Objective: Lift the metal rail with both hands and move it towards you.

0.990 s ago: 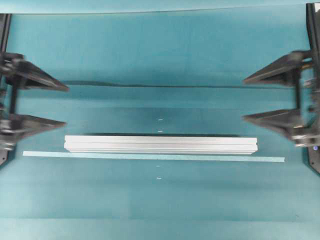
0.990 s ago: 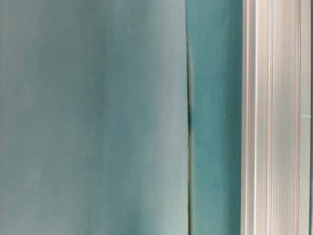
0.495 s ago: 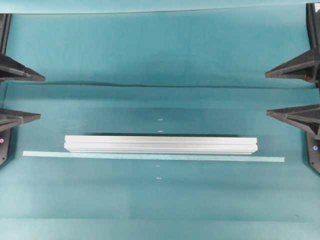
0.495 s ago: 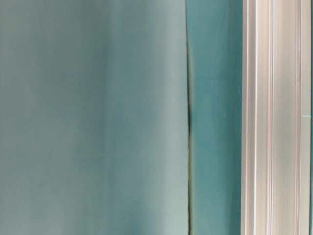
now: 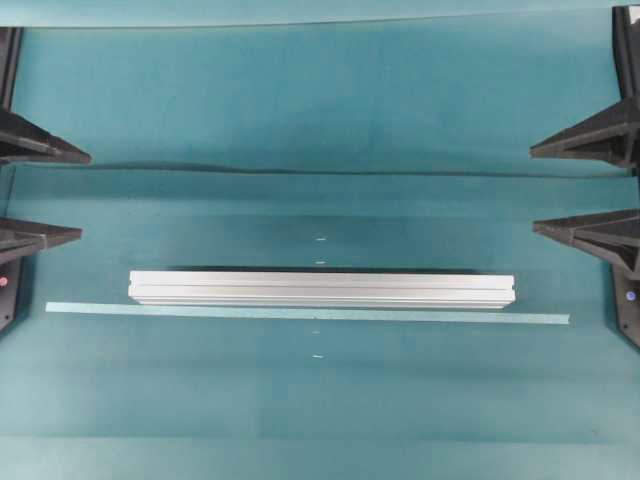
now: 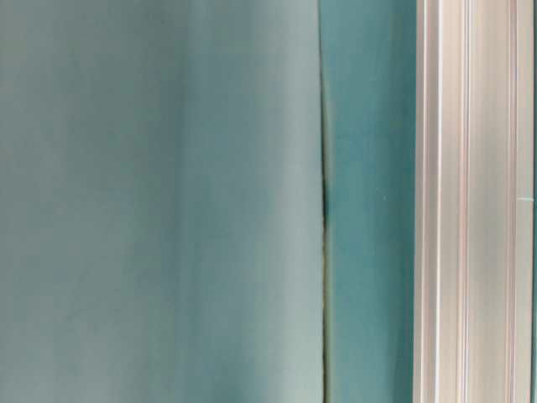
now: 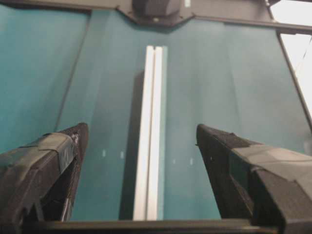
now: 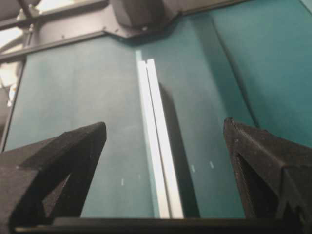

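The metal rail (image 5: 321, 289) lies flat on the teal table cover (image 5: 320, 100), running side to side across the middle of the overhead view, with nothing touching it. Just beside its near long edge runs a thin pale tape strip (image 5: 307, 314), longer than the rail at both ends. The left gripper (image 5: 40, 195) sits at the left edge of that view and the right gripper (image 5: 585, 185) at the right edge, each well apart from the rail's ends. Both stand with their fingers spread wide and hold nothing. From each wrist camera the rail (image 7: 149, 146) (image 8: 158, 146) stretches away between the parted fingers.
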`<control>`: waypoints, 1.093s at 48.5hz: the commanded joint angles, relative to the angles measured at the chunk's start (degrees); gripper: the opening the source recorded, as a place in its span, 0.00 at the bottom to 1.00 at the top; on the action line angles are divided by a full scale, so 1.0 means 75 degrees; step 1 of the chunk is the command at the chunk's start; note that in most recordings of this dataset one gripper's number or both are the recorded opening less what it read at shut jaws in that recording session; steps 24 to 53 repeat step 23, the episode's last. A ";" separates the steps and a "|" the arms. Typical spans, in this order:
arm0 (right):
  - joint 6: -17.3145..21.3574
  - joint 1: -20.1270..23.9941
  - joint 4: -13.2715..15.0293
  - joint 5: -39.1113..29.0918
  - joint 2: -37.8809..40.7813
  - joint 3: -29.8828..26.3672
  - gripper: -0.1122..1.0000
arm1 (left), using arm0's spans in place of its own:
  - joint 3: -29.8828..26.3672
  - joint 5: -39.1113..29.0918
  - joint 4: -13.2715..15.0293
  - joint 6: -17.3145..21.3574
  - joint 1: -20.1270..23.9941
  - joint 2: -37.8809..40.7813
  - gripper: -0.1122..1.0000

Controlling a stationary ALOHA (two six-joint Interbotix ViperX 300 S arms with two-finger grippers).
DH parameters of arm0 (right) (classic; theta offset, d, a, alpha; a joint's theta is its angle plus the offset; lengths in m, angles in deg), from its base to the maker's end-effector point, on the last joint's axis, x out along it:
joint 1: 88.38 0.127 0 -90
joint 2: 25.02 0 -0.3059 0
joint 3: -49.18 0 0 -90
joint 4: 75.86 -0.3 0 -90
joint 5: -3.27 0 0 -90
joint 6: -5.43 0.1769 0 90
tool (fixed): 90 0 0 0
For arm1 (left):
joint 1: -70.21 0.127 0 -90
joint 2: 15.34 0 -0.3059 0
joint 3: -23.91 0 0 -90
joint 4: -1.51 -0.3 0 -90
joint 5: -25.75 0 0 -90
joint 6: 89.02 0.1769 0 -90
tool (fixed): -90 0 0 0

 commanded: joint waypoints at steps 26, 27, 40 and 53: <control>0.0023 -0.0012 -0.0023 0.0082 -0.0012 0.0023 0.99 | -0.0070 0.0070 -0.0012 0.0012 0.0012 0.0035 0.89; 0.0023 -0.0012 -0.0023 0.0082 -0.0012 0.0023 0.99 | -0.0070 0.0070 -0.0012 0.0012 0.0012 0.0035 0.89; 0.0023 -0.0012 -0.0023 0.0082 -0.0012 0.0023 0.99 | -0.0070 0.0070 -0.0012 0.0012 0.0012 0.0035 0.89; 0.0023 -0.0012 -0.0023 0.0082 -0.0012 0.0023 0.99 | -0.0070 0.0070 -0.0012 0.0012 0.0012 0.0035 0.89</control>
